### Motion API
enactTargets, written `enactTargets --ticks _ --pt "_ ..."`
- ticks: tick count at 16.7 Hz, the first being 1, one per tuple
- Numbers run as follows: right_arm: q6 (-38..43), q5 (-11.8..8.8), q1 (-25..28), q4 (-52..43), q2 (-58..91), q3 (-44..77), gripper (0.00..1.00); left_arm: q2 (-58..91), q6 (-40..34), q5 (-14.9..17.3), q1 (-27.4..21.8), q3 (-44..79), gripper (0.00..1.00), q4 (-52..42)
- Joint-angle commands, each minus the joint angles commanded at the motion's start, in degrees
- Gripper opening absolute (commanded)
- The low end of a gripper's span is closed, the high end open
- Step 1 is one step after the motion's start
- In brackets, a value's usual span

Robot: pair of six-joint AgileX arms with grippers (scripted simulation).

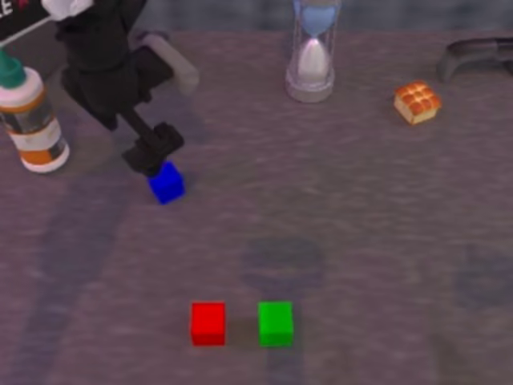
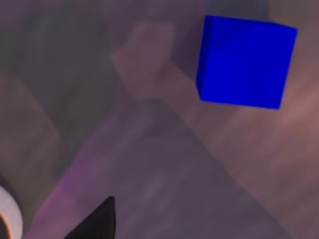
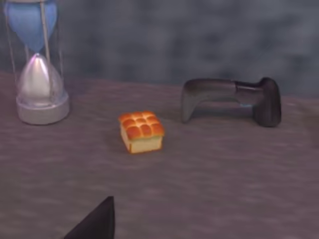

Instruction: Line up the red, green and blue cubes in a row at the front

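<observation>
Left gripper (image 1: 157, 167) sits at the table's ten o'clock, just by the blue cube (image 1: 167, 184), which is turned slightly off square. Red cube (image 1: 208, 322) and green cube (image 1: 275, 322) lie square, side by side with a small gap, at six o'clock. Right gripper is out of the top view; I cannot tell its state.

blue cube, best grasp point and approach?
Judging from the top view, grip the blue cube across two opposite vertical side faces, coming from above with the left gripper, which is already right at it. It is a plain cube with flat parallel faces, sitting slightly rotated on the table, so turn the fingers to match. Nothing stands close beside it; the red cube and green cube lie well forward.
</observation>
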Motion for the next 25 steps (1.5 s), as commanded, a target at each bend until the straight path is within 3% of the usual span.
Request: enactTargets --ticks 5,12,20,25 --pt "3.4 0.82 -3.86 6.13 -8.81 -6.66 1.0 10.1 3.0 -0.6 -1.46 11.05 1.0 -4.41" --pt "3.56 0.87 -4.04 6.43 -9.19 -6.94 1.0 10.48 3.11 -0.61 -1.25 11.23 1.0 -4.29" --pt "3.56 0.87 -4.04 6.43 -9.19 -6.94 1.0 14.2 3.25 -0.6 -1.44 0.55 1.0 10.28" --pt "3.56 0.87 -4.04 6.43 -9.19 -6.94 1.0 14.48 3.26 -0.59 -1.44 -0.08 1.0 10.98"
